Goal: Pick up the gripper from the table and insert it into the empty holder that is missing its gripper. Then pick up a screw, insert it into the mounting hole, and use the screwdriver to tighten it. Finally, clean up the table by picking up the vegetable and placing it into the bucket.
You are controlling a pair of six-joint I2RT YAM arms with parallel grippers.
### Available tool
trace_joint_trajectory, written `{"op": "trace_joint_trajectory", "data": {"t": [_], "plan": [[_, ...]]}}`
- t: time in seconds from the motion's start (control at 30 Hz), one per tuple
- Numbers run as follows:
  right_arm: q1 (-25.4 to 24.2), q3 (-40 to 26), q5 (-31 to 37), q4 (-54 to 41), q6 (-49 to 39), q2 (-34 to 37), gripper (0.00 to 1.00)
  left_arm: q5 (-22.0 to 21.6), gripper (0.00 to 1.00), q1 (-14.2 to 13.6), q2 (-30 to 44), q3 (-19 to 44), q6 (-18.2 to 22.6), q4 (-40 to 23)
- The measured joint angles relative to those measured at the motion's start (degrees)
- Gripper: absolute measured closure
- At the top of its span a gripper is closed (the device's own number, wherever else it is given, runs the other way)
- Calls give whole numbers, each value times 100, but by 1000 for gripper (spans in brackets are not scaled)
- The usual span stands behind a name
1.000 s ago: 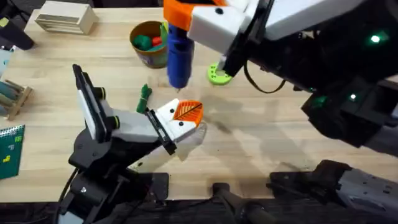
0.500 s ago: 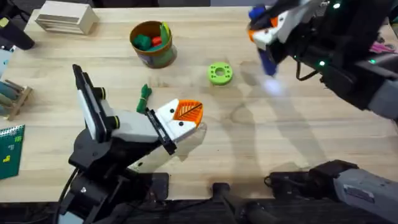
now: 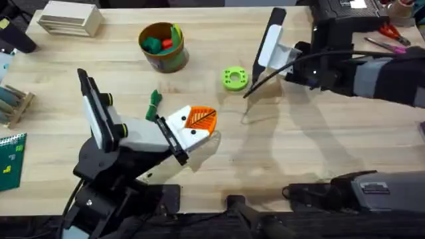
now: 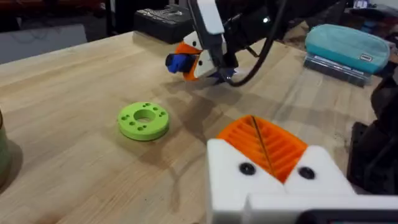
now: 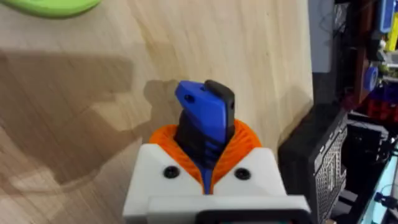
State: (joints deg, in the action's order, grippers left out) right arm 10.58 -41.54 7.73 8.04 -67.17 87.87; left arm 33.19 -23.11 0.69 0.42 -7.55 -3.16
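Light wooden table (image 3: pixel 312 159) with visible grain, cluttered along its edges. Toward the far left, bucket (image 3: pixel 161 48) with green sides and yellow-orange rim, holding green and red toy pieces. Nearer the middle, lime-green disc (image 3: pixel 234 78) with holes, lying flat and apart from everything else. Slim dark-green vegetable (image 3: pixel 155 103) on the wood just beside the left gripper (image 3: pixel 199 126), whose white holder (image 4: pixel 273 186) carries an orange ribbed pad fixed with two dark screws; fingers pressed together, nothing between them. Right gripper (image 5: pixel 205 163) low over the table beyond the disc, clamped on the blue screwdriver (image 5: pixel 204 118), seen from the left wrist view as a blue tip poking out of orange pads (image 4: pixel 186 61) close to the wood. Red-handled scissors (image 3: pixel 392 32) at the far right corner. Green card (image 3: pixel 12 159) at the left edge with small pale markings, too small to read. No legible writing anywhere.
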Motion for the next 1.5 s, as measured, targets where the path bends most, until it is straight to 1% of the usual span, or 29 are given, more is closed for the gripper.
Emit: {"op": "trace_joint_trajectory", "data": {"t": [0.17, 0.2, 0.23, 0.37, 0.4, 0.47, 0.63, 0.67, 0.7, 0.73, 0.77, 0.9, 0.93, 0.97, 1.07, 1.13, 1.23, 1.3, 1.4, 1.43, 1.5], "plan": [[155, -9, 31, -189, -164, 92, 924, 0, 996, 0, 0, -1, 0, 0], [218, -10, 40, -290, -176, 91, 834, 0, 996, 0, 0, 1, 0, -1], [274, -11, 41, -389, -192, 90, 703, 0, 996, 0, 0, 1, 2, 0], [490, -83, 174, -517, -152, 81, 113, 0, 996, 0, 0, -1, 0, 0], [532, -137, 230, -511, -93, 72, 43, 0, 996, 0, -2, 1, 0, -1], [654, -164, 379, -531, 115, 64, 21, 0, 996, 0, 0, 1, 0, 0], [1030, -164, 942, -672, 874, -5, 20, 0, 996, 0, 0, 1, 2, 0], [1221, -164, 1336, -740, 1481, -196, 20, 0, 996, 0, 0, -1, 0, 0], [1279, -164, 1468, -792, 1730, -288, 19, 0, 996, 0, -2, -1, 2, 0], [1328, -164, 1568, -885, 1968, -390, 19, 0, 969, 0, 0, 1, 18, 2], [1373, -164, 1652, -1004, 2230, -507, 19, -4, 834, 0, 0, 0, 18, 3], [1478, -164, 1822, -1590, 3522, -1009, 18, -3, 203, 0, 0, 0, 17, 2], [1481, -164, 1841, -1761, 3876, -1132, 19, -4, 66, 0, 0, -1, 3, 0], [1481, -164, 1844, -1950, 4282, -1269, 18, -4, 29, 0, 0, 1, 7, 2], [1478, -164, 1686, -2493, 5354, -1629, 19, -4, 15, 0, 0, -1, 2, 2], [1481, -164, 1324, -2823, 5961, -1875, 19, -34, 15, 0, 0, -1, 4, 2], [1481, -164, 751, -3136, 6650, -2146, 19, -221, 15, 0, 0, 1, 2, 12], [1481, -164, 482, -3311, 7090, -2249, 19, -353, 13, 0, 0, -4, 1, 64], [1481, -164, 244, -3409, 7743, -2275, 19, -502, 14, 0, -1, -1, 4, 368], [1481, -164, 117, -3422, 8327, -2277, 19, -797, 14, 0, 0, 144, 10, 24], [1481, -164, 73, -3421, 8584, -2277, 19, -1097, 14, 0, 0, 384, 27, -495]]}}
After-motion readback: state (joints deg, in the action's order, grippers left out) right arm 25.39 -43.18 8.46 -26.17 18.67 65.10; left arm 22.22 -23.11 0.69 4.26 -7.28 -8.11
